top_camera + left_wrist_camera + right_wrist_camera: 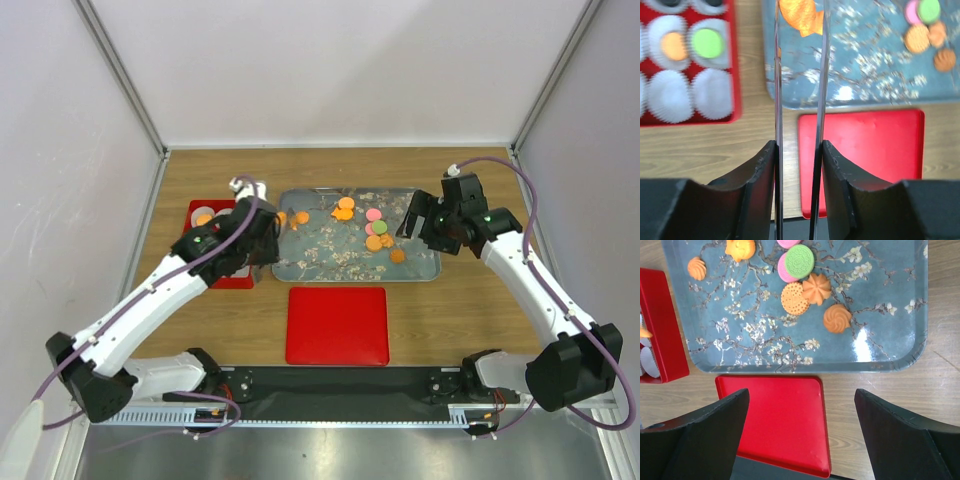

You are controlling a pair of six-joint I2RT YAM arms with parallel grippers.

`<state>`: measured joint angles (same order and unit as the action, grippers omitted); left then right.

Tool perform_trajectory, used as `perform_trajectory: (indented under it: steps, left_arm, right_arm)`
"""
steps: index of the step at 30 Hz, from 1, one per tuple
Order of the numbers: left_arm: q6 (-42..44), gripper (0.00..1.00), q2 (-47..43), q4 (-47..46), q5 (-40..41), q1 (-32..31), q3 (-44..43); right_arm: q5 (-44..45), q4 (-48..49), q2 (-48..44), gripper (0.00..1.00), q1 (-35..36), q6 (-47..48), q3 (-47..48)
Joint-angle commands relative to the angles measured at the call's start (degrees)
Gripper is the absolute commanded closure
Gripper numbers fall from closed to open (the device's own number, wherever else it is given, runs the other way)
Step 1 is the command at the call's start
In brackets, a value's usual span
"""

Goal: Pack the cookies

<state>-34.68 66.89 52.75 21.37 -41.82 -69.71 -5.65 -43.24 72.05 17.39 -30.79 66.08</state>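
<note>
On the wooden bench [450,310], midway back, a rectangular blue-grey tray with a white blossom print [880,340]. Strewn over it, the small flat cookies [345,208]. Toward its right, a tight cluster:
- a green round one [800,261] overlapping a pink one [782,267]
- a dotted orange disc [795,298] touching an orange flower shape [816,288]
- an orange swirl [836,318] just near of those

Toward its left, another orange swirl [696,267] and an orange fish-shaped cookie [740,247], apart from each other.

Just beside the tray's left edge, a red box of white fluted paper cups [735,60]. In two neighbouring cups, an orange cookie [674,45] and a green cookie [707,42]. Largely hidden in the top view under the left arm [150,295], which reaches across the box. Just near of the tray, a flat red square lid [780,420], lying between the tray and both arm bases.

Left jaws: two thin clear blades, parallel and narrowly parted, at the tray's left edge. In the wrist view, a second fish-shaped cookie framed between their tips. It is pinched there, not lying on the tray beyond.

Right jaws, at the end of the right arm [530,280]: spread wide, gripping nothing, above the tray's near right part, with the cluster just left of them.
</note>
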Motion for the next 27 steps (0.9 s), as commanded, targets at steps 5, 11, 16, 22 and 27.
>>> perform_trajectory:
  steps: [5, 11, 16, 22, 27]
  left_arm:
    - [-2.3, 0.57, -7.2, 3.3, 2.9, 9.9, 1.0]
    - [-1.9, 0.57, -7.7, 4.1, 2.6, 21.1, 2.3]
    - [-0.9, 0.57, -6.3, 2.6, 1.1, 29.1, 3.5]
    - [0.7, 0.57, -3.6, 0.8, -0.1, 34.8, 4.7]
    - [1.5, 0.57, -0.9, 0.1, -0.3, 36.9, 4.7]
  right_arm:
    - [-1.9, -0.1, -0.8, 0.06, -0.2, 1.6, -0.3]
    - [-2.9, 0.7, 0.5, 0.06, -0.1, 1.5, -0.2]
    - [-3.1, 1.3, 1.7, 0.06, 0.0, 1.5, 0.1]
    - [-3.3, 2.0, 3.1, 0.06, 0.1, 1.8, 0.4]
    - [-3.3, 2.5, 4.2, 0.06, 0.1, 1.9, 0.4]
